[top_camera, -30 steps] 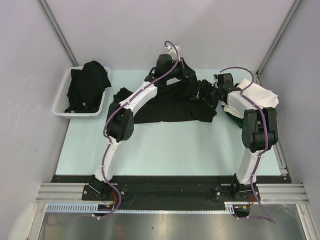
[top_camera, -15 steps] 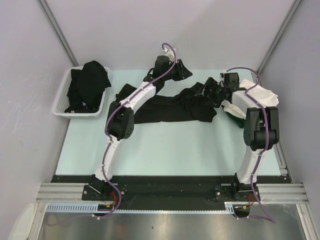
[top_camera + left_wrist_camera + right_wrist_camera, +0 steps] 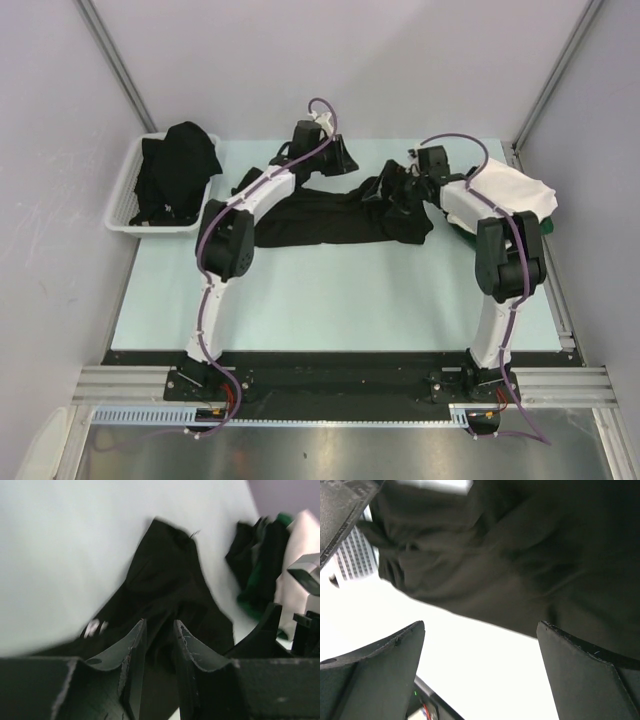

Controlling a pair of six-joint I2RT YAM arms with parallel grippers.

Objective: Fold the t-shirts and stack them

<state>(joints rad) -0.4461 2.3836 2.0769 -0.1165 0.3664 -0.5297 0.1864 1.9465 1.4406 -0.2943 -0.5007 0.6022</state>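
A black t-shirt [image 3: 320, 215] lies spread across the far middle of the table. White lettering [image 3: 94, 628] shows on it in the left wrist view [image 3: 165, 575]. My left gripper [image 3: 338, 158] is at the shirt's far edge, its jaws [image 3: 159, 625] partly open and empty with dark cloth beyond them. My right gripper [image 3: 398, 188] is over the bunched right end of the shirt, and its jaws [image 3: 482, 625] stand wide open and empty with the black cloth [image 3: 520, 555] just beyond them. A white t-shirt [image 3: 515, 188] lies on a dark green one [image 3: 548, 226] at the right.
A white slotted basket [image 3: 120, 200] at the far left holds a heap of black shirts [image 3: 180, 160]. The white and green shirts also show in the left wrist view [image 3: 295, 555]. Grey walls and metal posts close in the table's sides and back.
Both grippers have swung to the left along the far side of the table. The black shirt's upper edge has not shifted left with the left gripper.
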